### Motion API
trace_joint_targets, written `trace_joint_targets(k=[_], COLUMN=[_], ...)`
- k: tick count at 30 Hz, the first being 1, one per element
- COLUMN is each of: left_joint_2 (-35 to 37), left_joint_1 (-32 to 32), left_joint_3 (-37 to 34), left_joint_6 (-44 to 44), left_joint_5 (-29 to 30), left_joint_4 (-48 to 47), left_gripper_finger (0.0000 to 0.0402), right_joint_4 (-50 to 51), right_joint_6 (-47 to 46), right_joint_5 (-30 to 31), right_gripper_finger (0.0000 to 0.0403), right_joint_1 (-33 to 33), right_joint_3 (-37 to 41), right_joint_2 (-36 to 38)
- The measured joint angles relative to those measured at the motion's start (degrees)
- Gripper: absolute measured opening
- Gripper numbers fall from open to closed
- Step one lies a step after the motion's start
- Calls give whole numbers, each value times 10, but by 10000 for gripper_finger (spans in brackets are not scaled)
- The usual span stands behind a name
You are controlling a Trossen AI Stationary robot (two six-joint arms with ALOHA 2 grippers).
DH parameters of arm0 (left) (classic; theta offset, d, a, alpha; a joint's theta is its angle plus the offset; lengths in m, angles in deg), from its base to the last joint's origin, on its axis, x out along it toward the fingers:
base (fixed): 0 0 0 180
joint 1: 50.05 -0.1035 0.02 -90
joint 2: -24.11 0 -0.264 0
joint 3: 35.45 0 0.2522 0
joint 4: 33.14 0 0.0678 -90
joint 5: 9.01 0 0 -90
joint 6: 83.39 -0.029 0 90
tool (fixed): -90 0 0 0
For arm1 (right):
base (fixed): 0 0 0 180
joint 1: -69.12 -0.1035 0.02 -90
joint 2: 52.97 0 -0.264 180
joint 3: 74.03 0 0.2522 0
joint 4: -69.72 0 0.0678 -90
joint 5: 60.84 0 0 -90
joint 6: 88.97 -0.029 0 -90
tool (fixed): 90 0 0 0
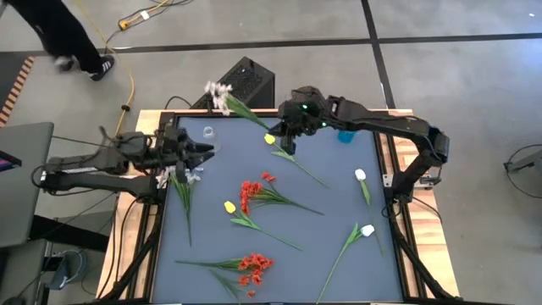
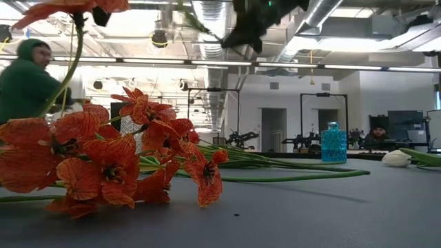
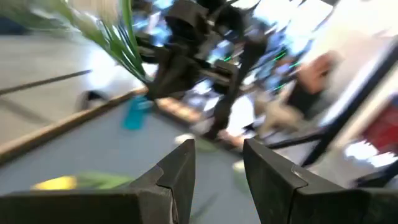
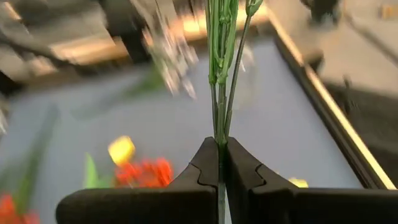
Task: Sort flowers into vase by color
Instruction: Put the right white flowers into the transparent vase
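Right gripper (image 4: pixel 219 163) pinching pale sprig (image 1: pixel 222 95) by stem above desk (image 1: pixel 339 203) far edge. Left gripper (image 3: pixel 217 163) spread, holding nothing, near clear vase (image 1: pixel 208 134).

High camera looks straight down on my whole grey-blue desk (image 1: pixel 339 212). Low one sits at desk level, close behind the orange-red fabric blossoms (image 2: pixel 103 158). Wrist cameras look past my jaws; all share the desk.

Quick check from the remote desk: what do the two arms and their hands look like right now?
Both arms are black and jointed. The right arm shows small green lights near its wrist. The right hand has two black, blocky moulded fingers; the left hand has wedge-shaped dark fingers. Dark cables trail behind the left arm.
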Motion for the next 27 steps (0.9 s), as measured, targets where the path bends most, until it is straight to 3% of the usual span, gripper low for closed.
trace_joint_targets(k=[3, 6, 9, 18, 27], left_joint_2=[2, -17, -49, -161, -277], left_joint_1=[18, 32, 34, 34, 34], left_joint_3=[-98, -179, -219, -143, -55], left_joint_6=[46, 87, 99, 15, -13], left_joint_5=[-29, -3, 7, -6, -38], left_joint_4=[206, 397, 486, 508, 507], left_gripper_finger=[123, 123, 123, 123, 152], right_joint_4=[-140, -315, -454, -591, -624], right_joint_6=[-60, -148, -219, -290, -291], right_joint_5=[-3, -18, -62, -78, -93], right_gripper_finger=[30, 30, 30, 32, 32], right_joint_1=[-19, -35, -52, -115, -122], right_joint_3=[59, 111, 133, 132, 132], right_joint_2=[29, 40, 24, -31, -31])
